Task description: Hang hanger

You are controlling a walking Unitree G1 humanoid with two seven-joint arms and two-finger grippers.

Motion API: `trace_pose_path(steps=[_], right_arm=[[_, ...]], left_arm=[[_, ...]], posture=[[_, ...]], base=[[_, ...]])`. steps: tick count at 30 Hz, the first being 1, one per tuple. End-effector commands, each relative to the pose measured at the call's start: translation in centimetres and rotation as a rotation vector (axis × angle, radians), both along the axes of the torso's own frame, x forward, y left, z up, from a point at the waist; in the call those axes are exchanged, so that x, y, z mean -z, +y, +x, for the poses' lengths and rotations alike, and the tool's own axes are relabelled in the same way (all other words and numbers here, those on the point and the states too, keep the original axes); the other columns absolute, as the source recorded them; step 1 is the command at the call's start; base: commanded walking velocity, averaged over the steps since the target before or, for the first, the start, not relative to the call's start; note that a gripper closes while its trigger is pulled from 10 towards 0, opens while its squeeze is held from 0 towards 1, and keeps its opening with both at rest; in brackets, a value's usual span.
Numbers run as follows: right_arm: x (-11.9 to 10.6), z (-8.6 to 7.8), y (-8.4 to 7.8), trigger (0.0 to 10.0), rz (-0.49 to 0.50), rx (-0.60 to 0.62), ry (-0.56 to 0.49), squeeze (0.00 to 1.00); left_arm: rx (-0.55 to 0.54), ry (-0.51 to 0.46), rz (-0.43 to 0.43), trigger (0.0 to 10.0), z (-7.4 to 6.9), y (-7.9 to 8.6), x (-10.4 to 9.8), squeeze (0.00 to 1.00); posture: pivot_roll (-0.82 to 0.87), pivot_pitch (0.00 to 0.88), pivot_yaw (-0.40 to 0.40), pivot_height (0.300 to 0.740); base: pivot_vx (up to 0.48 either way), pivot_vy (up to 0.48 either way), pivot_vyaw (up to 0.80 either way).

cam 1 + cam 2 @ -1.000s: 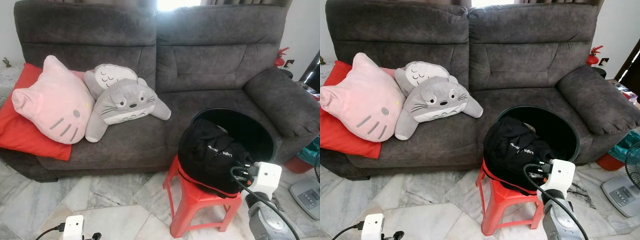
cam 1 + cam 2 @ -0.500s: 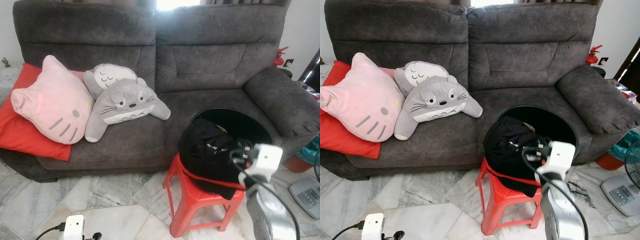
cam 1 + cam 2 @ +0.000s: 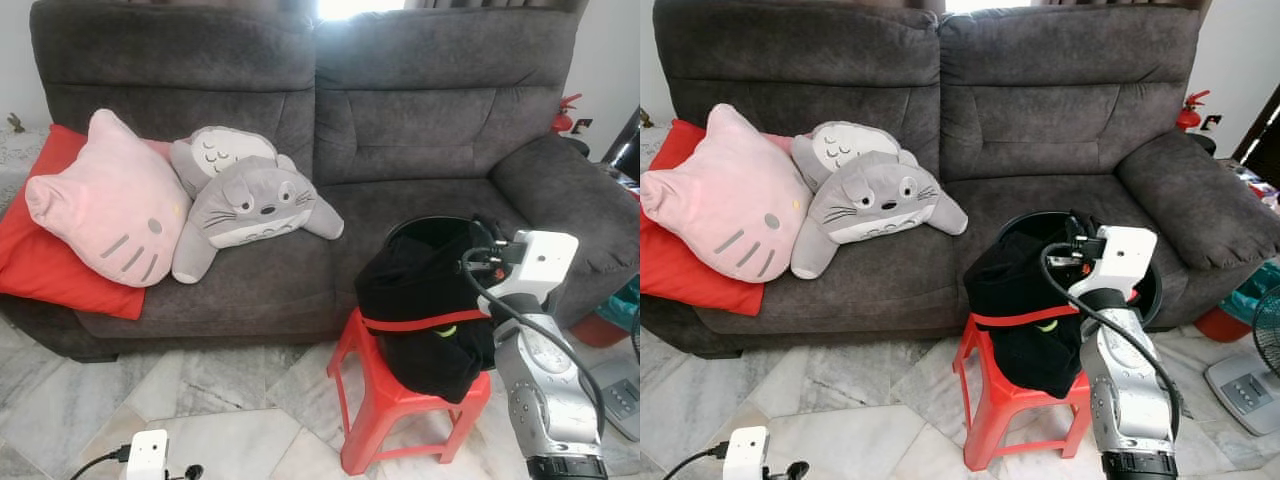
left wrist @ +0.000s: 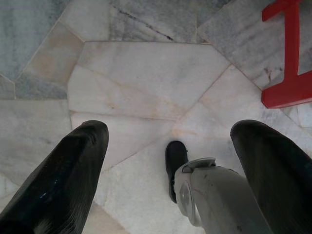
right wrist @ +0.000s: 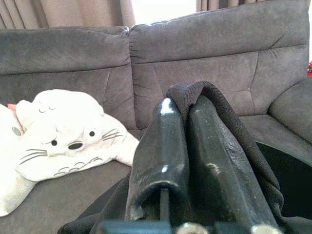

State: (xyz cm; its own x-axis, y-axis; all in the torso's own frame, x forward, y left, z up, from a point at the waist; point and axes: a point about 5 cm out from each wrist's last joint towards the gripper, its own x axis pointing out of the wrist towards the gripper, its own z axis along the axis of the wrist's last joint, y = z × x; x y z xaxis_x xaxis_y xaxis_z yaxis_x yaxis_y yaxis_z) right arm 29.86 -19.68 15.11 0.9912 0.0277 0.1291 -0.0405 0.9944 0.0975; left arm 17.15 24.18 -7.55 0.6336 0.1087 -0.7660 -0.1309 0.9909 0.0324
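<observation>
Two fingers (image 5: 195, 146) around black garment (image 3: 420, 300)

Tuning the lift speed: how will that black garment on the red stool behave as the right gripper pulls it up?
Probably floppy: the black garment sags over the red stool edge rather than holding shape. Likely light, since the right gripper, jaws shut on a fold, raises it by a pinch. It may snag: a red band wraps it, and it lies against the black bin.

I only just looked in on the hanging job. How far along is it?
Early. Done: the right gripper is shut on the black garment, whose fold drapes over its fingers. In hand: that garment is held above the red stool, in front of the black basket. Left: the hanging itself. The left gripper hangs open over the floor.
</observation>
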Motion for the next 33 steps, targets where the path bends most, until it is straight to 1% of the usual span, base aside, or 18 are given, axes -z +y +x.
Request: trace_pose_path(steps=[1, 5, 6, 7, 8, 9, 10, 11, 12, 13, 16, 20, 21, 22, 33], right_arm=[[-0.2, 0.2, 0.0, 0.0, -0.018, -0.012, 0.007, 0.00], [1.6, -0.2, -0.2, 0.0, -0.042, -0.003, 0.088, 0.00], [1.6, -0.2, -0.2, 0.0, -0.042, -0.003, 0.088, 0.00], [2.6, -0.5, -0.5, 0.3, -0.069, 0.017, 0.139, 0.00], [2.7, -0.5, -0.6, 0.3, -0.077, 0.021, 0.147, 0.00], [3.1, -0.6, -0.8, 0.0, -0.082, 0.032, 0.168, 0.00], [3.5, -0.6, -1.0, 0.0, -0.086, 0.043, 0.190, 0.00], [4.4, -0.8, -1.4, 0.0, -0.098, 0.071, 0.236, 0.00], [4.4, -0.8, -1.4, 0.0, -0.098, 0.071, 0.236, 0.00], [4.9, -0.9, -1.7, 10.0, -0.092, 0.090, 0.262, 0.00], [5.4, -1.0, -1.9, 10.0, -0.097, 0.102, 0.281, 0.00], [5.9, -1.1, -2.2, 10.0, -0.075, 0.115, 0.308, 0.00], [5.9, -1.1, -2.2, 10.0, -0.073, 0.115, 0.309, 0.89], [5.9, -1.1, -2.2, 10.0, -0.070, 0.116, 0.309, 1.00], [5.1, -1.1, -2.8, 10.0, -0.079, 0.144, 0.273, 1.00]], left_arm=[[-0.006, 0.017, -0.004, 10.0, -0.3, 0.1, 0.2, 0.00], [-0.006, 0.019, -0.009, 10.0, -0.3, 0.0, 0.2, 0.00], [-0.006, 0.019, -0.009, 10.0, -0.3, 0.0, 0.2, 0.00], [-0.005, 0.019, -0.011, 10.0, -0.3, 0.0, 0.2, 0.00], [-0.004, 0.019, -0.011, 10.0, -0.3, 0.0, 0.2, 0.00], [-0.004, 0.019, -0.011, 10.0, -0.3, 0.0, 0.2, 0.00], [-0.003, 0.020, -0.012, 10.0, -0.3, 0.0, 0.2, 0.00], [-0.002, 0.020, -0.012, 10.0, -0.3, 0.0, 0.2, 0.00], [-0.002, 0.020, -0.012, 10.0, -0.3, 0.0, 0.2, 0.00], [-0.001, 0.021, -0.012, 10.0, -0.3, 0.0, 0.2, 0.00], [0.000, 0.020, -0.012, 10.0, -0.3, 0.0, 0.2, 0.00], [0.000, 0.022, -0.010, 10.0, -0.4, 0.1, 0.2, 0.00], [0.001, 0.022, -0.010, 10.0, -0.4, 0.1, 0.2, 0.00], [0.002, 0.022, -0.010, 10.0, -0.4, 0.1, 0.2, 0.00], [0.000, 0.022, -0.009, 10.0, -0.4, 0.1, 0.2, 0.00]], posture=[[-0.09, 0.000, -0.041, 0.716], [-0.09, 0.000, -0.043, 0.716], [-0.09, 0.000, -0.043, 0.716], [-0.09, 0.000, -0.043, 0.716], [-0.09, 0.000, -0.043, 0.716], [-0.09, 0.000, -0.043, 0.716], [-0.09, 0.000, -0.043, 0.716], [-0.09, 0.000, -0.041, 0.716], [-0.09, 0.000, -0.041, 0.716], [-0.09, 0.000, -0.041, 0.716], [-0.09, 0.000, -0.041, 0.716], [-0.08, 0.000, -0.040, 0.716], [-0.08, 0.000, -0.040, 0.716], [-0.08, 0.000, -0.040, 0.716], [-0.09, 0.000, -0.040, 0.716]], base=[[0.000, 0.000, 0.00], [0.000, 0.000, 0.00], [0.000, 0.000, 0.00], [0.000, 0.000, 0.00], [0.000, 0.000, 0.00], [0.000, 0.000, 0.00], [0.000, 0.000, 0.00], [0.000, 0.000, 0.00], [0.000, 0.000, 0.00], [0.000, 0.000, 0.00], [0.000, 0.000, 0.00], [0.000, 0.000, 0.00], [0.000, 0.000, 0.00], [0.000, 0.000, 0.00], [0.000, 0.000, 0.00]])
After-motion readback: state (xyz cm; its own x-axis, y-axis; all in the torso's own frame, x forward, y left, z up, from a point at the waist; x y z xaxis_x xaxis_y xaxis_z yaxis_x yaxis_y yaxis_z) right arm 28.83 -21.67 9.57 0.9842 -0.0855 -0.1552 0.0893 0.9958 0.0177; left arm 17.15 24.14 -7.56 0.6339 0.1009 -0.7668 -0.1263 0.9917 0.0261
